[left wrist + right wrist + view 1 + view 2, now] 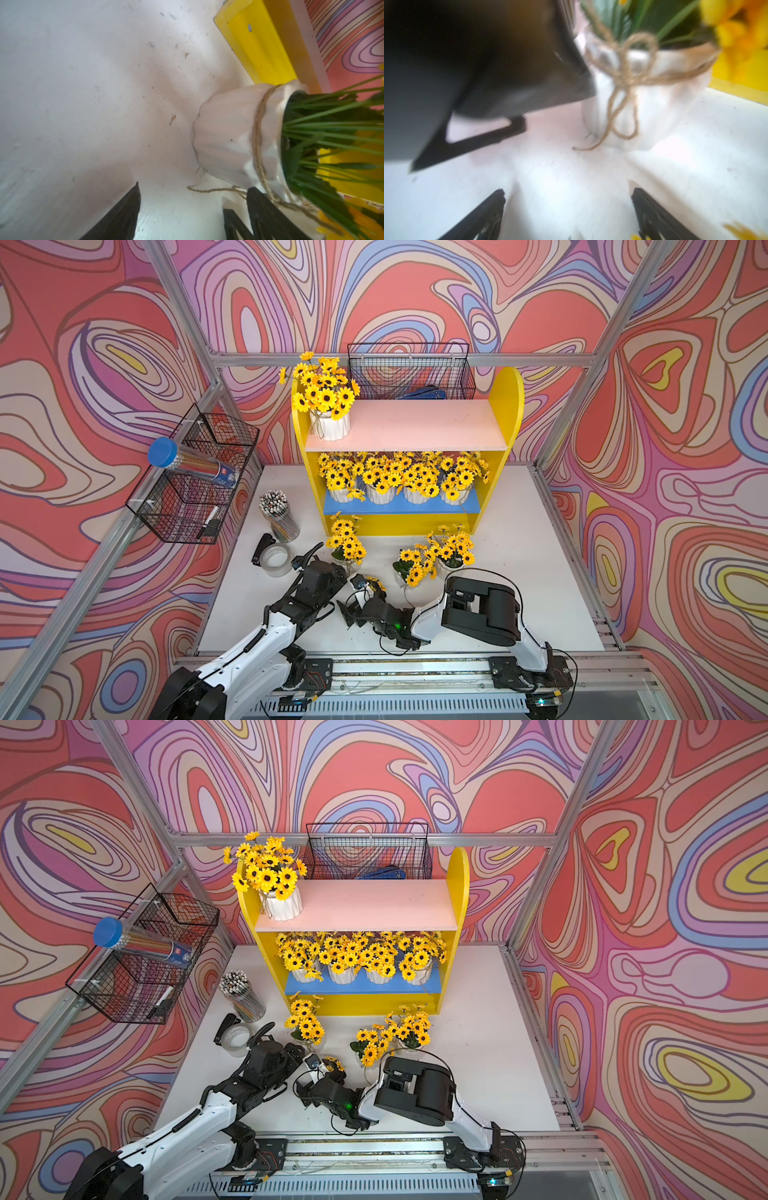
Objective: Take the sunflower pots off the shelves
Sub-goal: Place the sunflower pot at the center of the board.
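You can see five sunflower pots (415, 495) on the shelves (505, 406): one pot (330, 427) at the left end of the pink upper board (415, 423) and a row of four (380, 494) on the blue lower board (399, 507), while three more stand on the white table (532, 572) in front of it. Your left gripper (194, 187) has its jaws apart and holds nothing, with one fingertip just beside the ribbed wall of the leftmost pot (228, 137) on the table. Your right gripper (569, 190) is spread wide too, empty, and it faces the same pot, near its twine bow (625, 76).
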Action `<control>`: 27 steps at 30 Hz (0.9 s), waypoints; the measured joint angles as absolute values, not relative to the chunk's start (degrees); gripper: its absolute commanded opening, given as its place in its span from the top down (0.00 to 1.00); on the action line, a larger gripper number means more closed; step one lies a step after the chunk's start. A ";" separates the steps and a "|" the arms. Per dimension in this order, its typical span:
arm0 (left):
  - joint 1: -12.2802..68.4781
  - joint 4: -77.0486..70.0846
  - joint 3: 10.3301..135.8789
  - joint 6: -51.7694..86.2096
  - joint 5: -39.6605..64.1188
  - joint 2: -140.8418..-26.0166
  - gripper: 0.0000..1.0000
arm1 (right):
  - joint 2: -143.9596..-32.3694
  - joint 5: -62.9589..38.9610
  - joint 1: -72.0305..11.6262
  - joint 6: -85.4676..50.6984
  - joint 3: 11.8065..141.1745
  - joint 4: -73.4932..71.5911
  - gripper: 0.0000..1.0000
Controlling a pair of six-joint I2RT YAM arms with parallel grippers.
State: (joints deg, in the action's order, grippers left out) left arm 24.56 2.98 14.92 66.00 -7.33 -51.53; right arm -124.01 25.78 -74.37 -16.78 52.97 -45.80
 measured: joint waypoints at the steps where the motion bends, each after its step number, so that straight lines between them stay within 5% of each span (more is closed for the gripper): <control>1: 24.71 2.68 15.07 66.00 -7.31 -51.51 0.18 | -123.44 25.80 -74.61 -17.17 52.29 -45.65 0.02; 9: 24.77 5.37 16.21 65.36 -7.22 -47.55 0.16 | -116.22 26.13 -75.59 -19.66 47.07 -39.83 0.02; 17: 24.77 19.92 22.35 63.68 -9.13 -30.41 0.00 | -103.04 27.55 -77.95 -16.64 48.38 -29.98 0.05; 27: 24.77 37.45 31.66 60.60 -10.74 -21.82 0.01 | -89.47 27.83 -79.22 -12.43 56.84 -16.34 0.02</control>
